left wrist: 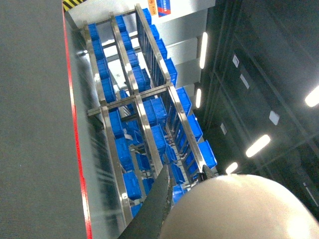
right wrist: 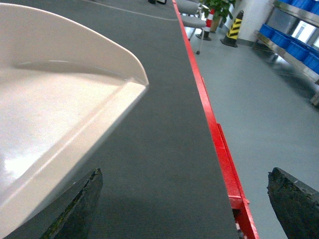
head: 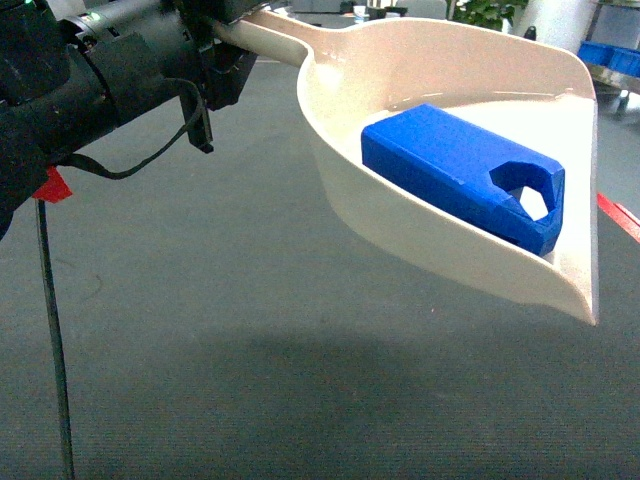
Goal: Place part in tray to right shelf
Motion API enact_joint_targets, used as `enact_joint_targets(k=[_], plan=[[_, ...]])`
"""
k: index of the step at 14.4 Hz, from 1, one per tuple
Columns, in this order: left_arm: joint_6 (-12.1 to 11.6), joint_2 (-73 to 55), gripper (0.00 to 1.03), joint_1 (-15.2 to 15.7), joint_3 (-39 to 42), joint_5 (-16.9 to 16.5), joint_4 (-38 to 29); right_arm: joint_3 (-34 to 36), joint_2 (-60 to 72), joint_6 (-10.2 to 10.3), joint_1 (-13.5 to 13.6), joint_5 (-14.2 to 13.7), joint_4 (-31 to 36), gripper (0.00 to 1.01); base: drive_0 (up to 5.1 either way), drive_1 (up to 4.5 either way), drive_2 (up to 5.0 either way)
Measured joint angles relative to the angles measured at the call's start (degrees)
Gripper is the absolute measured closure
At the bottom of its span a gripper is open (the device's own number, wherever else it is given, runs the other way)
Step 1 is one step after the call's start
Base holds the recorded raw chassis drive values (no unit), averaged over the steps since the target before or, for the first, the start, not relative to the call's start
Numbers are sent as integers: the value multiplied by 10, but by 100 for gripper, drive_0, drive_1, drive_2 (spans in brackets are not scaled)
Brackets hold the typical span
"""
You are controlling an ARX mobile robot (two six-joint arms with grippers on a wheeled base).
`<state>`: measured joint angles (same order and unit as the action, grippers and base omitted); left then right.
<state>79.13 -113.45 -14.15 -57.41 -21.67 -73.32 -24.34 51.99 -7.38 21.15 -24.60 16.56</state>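
Observation:
The beige tray [head: 480,75] hangs tilted above the grey table, its flat lip toward the lower right. The blue part [head: 460,175] lies inside it against the near side wall, handle cut-out toward the lip. My left gripper [head: 215,60] is shut on the tray's long handle at the upper left. In the left wrist view its fingers [left wrist: 159,204] clasp the rounded beige handle [left wrist: 239,209]. My right gripper [right wrist: 184,174] is open over the table with nothing between its fingers, beside the tray's lip [right wrist: 75,124]. It is not in the head view. The right shelf is partly in view at the upper right.
The grey table [head: 250,350] has a red edge [right wrist: 214,124] on the right, with light floor beyond it. A steel rack with blue crates [left wrist: 134,99] stands past the table; more blue crates [right wrist: 294,40] sit on a far rack. A thin rod [head: 50,330] stands at the left.

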Motion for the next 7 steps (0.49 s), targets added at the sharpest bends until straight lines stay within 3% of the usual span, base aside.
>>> enact_joint_targets(k=[4,5,6,7], plan=[[0,0,90,1,0,1,0,0,0,0,6,-1,2,3,0,0,0],[-5,5,90,-3,0,18,29,0,0,0,6,-1,2,3,0,0,0],[-27,43,90,-12,5,135,154,0,0,0,6,-1,2,3,0,0,0],[-31,65,90,-5,6,221,181,0,0,0,6,-2,2,3,0,0,0]])
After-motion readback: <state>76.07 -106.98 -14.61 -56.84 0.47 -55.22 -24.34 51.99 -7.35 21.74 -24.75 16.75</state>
